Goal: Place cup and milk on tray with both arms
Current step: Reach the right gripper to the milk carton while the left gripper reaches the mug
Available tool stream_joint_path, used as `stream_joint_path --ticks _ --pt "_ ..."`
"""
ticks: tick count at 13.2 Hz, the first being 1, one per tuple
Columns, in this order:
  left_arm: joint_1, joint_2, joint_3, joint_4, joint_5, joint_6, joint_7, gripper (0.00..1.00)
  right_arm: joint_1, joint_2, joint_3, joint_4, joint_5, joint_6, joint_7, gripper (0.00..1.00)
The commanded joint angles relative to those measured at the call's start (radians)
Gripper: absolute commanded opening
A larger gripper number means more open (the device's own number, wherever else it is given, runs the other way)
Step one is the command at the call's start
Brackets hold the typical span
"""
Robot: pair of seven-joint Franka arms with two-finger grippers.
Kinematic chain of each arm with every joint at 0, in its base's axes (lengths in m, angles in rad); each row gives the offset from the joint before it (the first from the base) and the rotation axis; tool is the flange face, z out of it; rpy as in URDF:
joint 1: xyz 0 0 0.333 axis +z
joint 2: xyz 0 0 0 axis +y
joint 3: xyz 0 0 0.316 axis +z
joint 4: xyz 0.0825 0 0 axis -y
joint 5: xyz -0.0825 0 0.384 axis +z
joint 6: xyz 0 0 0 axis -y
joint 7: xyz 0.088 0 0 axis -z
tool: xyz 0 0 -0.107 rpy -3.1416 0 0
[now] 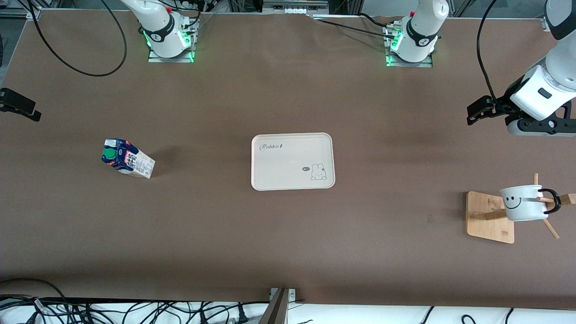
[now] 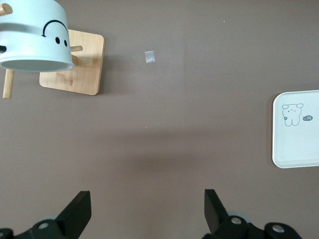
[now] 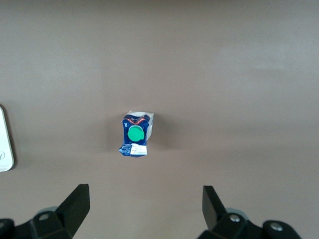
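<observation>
Overhead, both claws point(image 2: 147, 211) point(image 3: 144, 209) spread wide above brown table point(image 1: 288, 234), tray point(image 1: 292, 161) central, cables point(image 1: 135, 312) along edge.

The tray point(image 1: 292, 161) lies mid-table; the milk point(image 1: 127, 158) stands toward the right arm's end, the cup point(image 1: 523, 203) hangs on the wooden stand point(image 1: 488, 217) toward the left arm's end.

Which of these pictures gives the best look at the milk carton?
The front view: the milk carton shows whole there, with its blue top, green cap and printed white side. The right wrist view looks down on it from above, so mostly the cap and blue top show. The left wrist view does not show it at all.
</observation>
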Motion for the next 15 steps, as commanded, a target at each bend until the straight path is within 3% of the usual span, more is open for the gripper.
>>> stream_joint_path --ticks 1,5,8,15 --pt "-0.002 0.104 -0.001 0.136 0.014 -0.057 -0.007 1.00 0.000 0.007 0.000 -0.010 0.011 -0.012 -0.025 1.00" --pt "0.013 0.189 0.004 0.216 0.005 -0.062 0.000 1.00 0.002 0.073 0.000 -0.016 0.011 -0.024 -0.022 1.00" --pt "0.027 0.183 0.010 0.166 0.015 -0.031 -0.022 1.00 0.002 0.125 0.000 -0.018 0.014 -0.029 -0.024 1.00" --pt "0.136 -0.098 0.001 -0.383 -0.002 0.559 -0.108 1.00 0.002 0.260 0.010 -0.026 0.023 -0.063 -0.058 1.00"
